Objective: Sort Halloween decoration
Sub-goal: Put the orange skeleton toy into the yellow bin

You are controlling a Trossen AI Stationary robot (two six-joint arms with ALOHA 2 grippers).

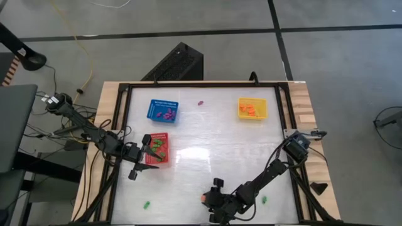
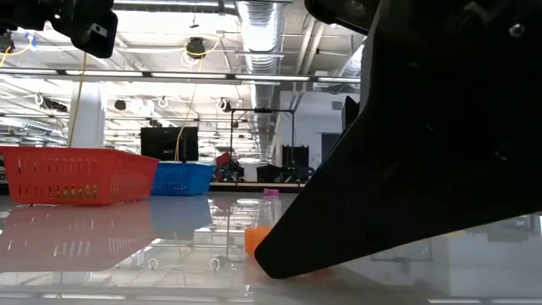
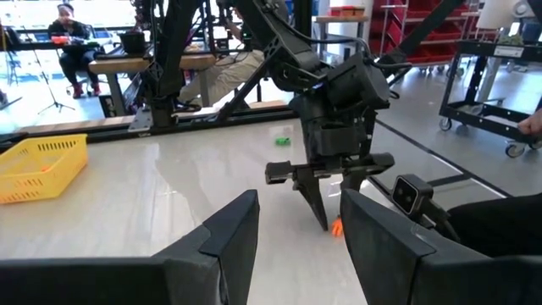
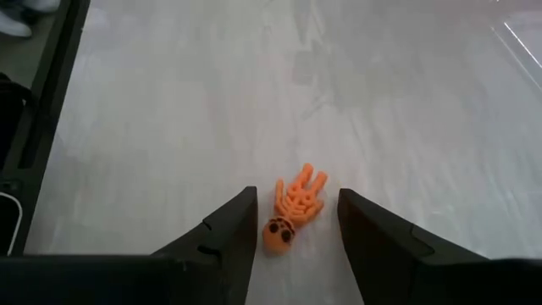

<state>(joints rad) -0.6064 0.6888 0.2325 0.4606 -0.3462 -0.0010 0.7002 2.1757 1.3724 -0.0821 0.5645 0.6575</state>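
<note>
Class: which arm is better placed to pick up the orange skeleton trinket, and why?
The right. Its end effector is open and straddles the orange skeleton trinket; the left end effector hovers by the red basket, far off.

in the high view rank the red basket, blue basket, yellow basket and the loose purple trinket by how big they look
1. blue basket, yellow basket and red basket look alike; the left arm partly hides the red one
2. purple trinket

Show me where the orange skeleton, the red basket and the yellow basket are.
orange skeleton (image 4: 295, 206): right wrist view, on its ribs.
red basket (image 2: 72, 174): low view, on its mesh front wall.
yellow basket (image 1: 240, 115): high view, on its near rim.
</note>
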